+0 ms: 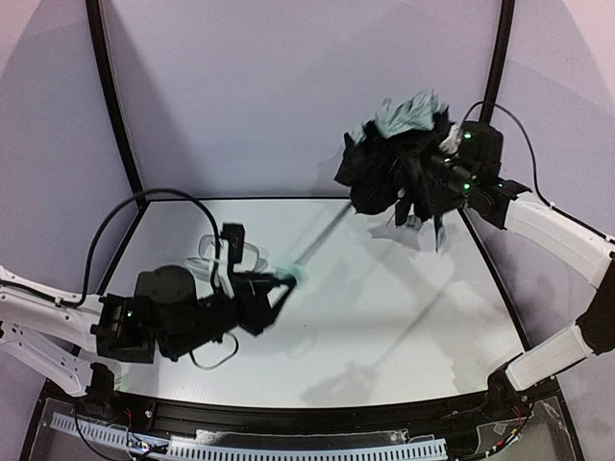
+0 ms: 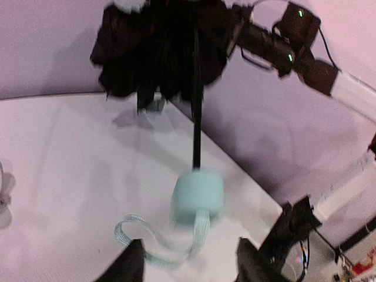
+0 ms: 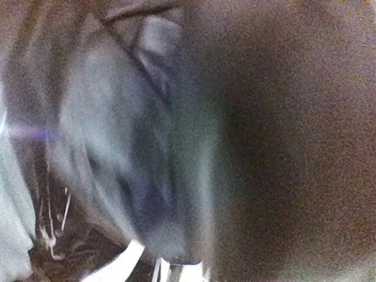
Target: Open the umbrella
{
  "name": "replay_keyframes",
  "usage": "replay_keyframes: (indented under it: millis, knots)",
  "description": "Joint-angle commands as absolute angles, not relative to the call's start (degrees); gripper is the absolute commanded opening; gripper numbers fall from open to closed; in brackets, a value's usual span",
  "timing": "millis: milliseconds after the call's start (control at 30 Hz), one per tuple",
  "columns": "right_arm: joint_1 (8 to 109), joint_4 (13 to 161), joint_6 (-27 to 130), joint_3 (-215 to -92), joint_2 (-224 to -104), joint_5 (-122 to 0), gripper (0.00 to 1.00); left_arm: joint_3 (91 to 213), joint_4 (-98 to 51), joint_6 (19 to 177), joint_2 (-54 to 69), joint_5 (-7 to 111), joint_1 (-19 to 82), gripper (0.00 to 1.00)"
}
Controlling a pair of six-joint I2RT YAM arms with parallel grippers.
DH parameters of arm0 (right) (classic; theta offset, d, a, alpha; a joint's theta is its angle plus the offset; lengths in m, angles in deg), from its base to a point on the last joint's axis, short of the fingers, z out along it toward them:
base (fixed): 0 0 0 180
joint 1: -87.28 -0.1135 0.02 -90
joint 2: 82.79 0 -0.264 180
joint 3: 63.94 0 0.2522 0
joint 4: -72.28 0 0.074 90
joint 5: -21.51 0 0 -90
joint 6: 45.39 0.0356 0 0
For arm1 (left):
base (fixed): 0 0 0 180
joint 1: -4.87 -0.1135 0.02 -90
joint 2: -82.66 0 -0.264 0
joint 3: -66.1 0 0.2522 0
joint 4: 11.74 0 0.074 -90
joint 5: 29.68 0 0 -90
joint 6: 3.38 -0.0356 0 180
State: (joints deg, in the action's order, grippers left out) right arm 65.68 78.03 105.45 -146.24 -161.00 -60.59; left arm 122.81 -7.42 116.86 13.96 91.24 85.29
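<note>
Your right end effector point(image 1: 430, 181) grips the bunched canopy of the umbrella point(image 1: 389, 163), high over the far right corner of the counter point(image 1: 384, 327). The shaft slants down to the handle point(image 2: 197, 195), just ahead of your left end effector point(image 1: 282, 300), whose fingers stand apart, holding nothing.

Crinkled matt cloth on umbrella point(image 1: 399, 158), blk inside; handle point(image 2: 197, 195) smooth plastic; strap point(image 2: 147, 244) woven; table point(image 1: 384, 317) smooth, white.
</note>
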Motion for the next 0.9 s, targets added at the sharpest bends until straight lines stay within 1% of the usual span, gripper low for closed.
replay_keyframes:
  millis: [0,167,267,333,400,467,633,733,867]
  knots:
    - [72.9,52.9,98.9,-145.2,-158.2,-62.2,0.0,127.3,-24.5,119.3,13.6,93.6,88.3,0.97]
    - [72.5,52.9,95.8,-142.8,-155.0,-54.3,0.0,132.8,-37.2,122.5,14.7,95.9,88.2,0.99]
    - [71.2,50.3,94.3,-140.3,-153.2,-50.3,0.0,135.5,-37.1,121.9,15.0,93.8,87.7,0.99]
    - [68.6,51.7,90.1,-140.4,-152.3,-48.0,0.0,138.8,-37.0,121.3,14.1,88.5,85.7,0.99]
    - [66.5,51.7,87.0,-140.2,-151.7,-46.2,0.0,142.4,-36.0,120.8,12.1,79.0,82.3,0.99]
    - [65.3,51.6,87.4,-140.5,-151.6,-43.5,0.0,145.0,-35.3,119.5,10.2,71.8,79.4,0.99]
    - [61.4,54.2,84.4,-139.8,-150.1,-46.4,0.0,149.9,-32.6,117.2,4.2,59.3,75.9,0.99]
    - [60.6,53.5,85.0,-138.9,-150.1,-48.6,0.0,152.9,-32.0,116.8,-2.1,55.6,75.7,0.99]
    - [59.2,54.2,84.0,-139.1,-150.4,-52.8,0.0,155.0,-29.6,118.3,-7.9,53.8,75.5,0.99]
